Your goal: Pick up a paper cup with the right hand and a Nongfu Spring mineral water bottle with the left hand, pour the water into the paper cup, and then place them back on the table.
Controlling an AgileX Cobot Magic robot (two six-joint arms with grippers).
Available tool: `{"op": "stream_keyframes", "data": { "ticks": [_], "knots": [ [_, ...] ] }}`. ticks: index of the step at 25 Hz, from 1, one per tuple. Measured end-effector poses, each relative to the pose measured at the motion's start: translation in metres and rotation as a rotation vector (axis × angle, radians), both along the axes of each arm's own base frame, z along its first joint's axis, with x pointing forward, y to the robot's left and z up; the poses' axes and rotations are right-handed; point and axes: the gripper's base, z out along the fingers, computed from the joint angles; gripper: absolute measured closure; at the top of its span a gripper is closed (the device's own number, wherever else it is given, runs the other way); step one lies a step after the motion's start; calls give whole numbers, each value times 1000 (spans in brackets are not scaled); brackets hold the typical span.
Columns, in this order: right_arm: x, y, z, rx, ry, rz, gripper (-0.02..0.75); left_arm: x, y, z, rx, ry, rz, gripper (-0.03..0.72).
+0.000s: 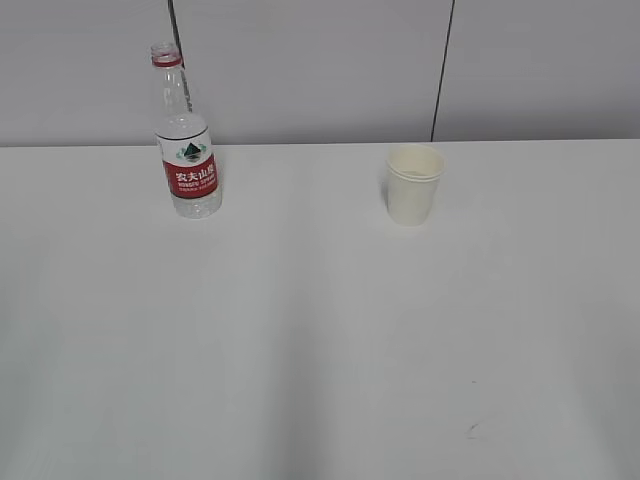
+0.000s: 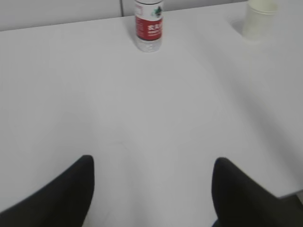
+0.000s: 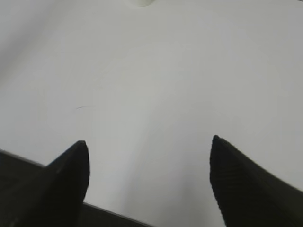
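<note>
The Nongfu Spring mineral water bottle [image 1: 186, 135] stands upright at the back left of the white table [image 1: 300, 330], uncapped, with its red-and-white label facing me. It also shows far ahead in the left wrist view [image 2: 148, 26]. The cream-white paper cup [image 1: 413, 184] stands upright at the back right, and shows in the left wrist view [image 2: 259, 19]; only its base edge shows in the right wrist view [image 3: 142, 2]. My left gripper [image 2: 152, 165] is open and empty, high near the table's front. My right gripper [image 3: 147, 146] is open and empty over the front edge. Neither arm shows in the exterior view.
A grey panelled wall [image 1: 320, 70] with dark vertical seams runs behind the table. A small scuff mark [image 1: 472, 430] lies on the tabletop at the front right. The table's dark front edge [image 3: 109, 213] shows under my right gripper.
</note>
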Motion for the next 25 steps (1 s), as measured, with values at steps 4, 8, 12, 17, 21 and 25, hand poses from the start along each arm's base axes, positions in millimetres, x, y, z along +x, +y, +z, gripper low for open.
{"op": "stream_keyframes", "data": {
  "ticks": [4, 8, 12, 17, 21, 25],
  "knots": [
    [-7, -2, 0, 7, -52, -148, 152, -1, -1, 0, 0, 0, 146, 221],
    [-10, -2, 0, 5, -67, -228, 152, -4, -2, 0, -2, -14, 247, 221],
    [-10, -2, 0, 5, -68, -249, 152, -8, -2, -1, -3, -31, 293, 221],
    [-10, -2, 0, 5, -68, -252, 152, -8, -2, -1, -2, -32, 297, 226],
    [-10, -2, 0, 5, -68, -252, 152, -8, -2, -1, -2, -32, 297, 226],
    [-10, -2, 0, 5, -68, -252, 152, -8, -2, -1, -2, -32, 297, 229]
  ]
}}
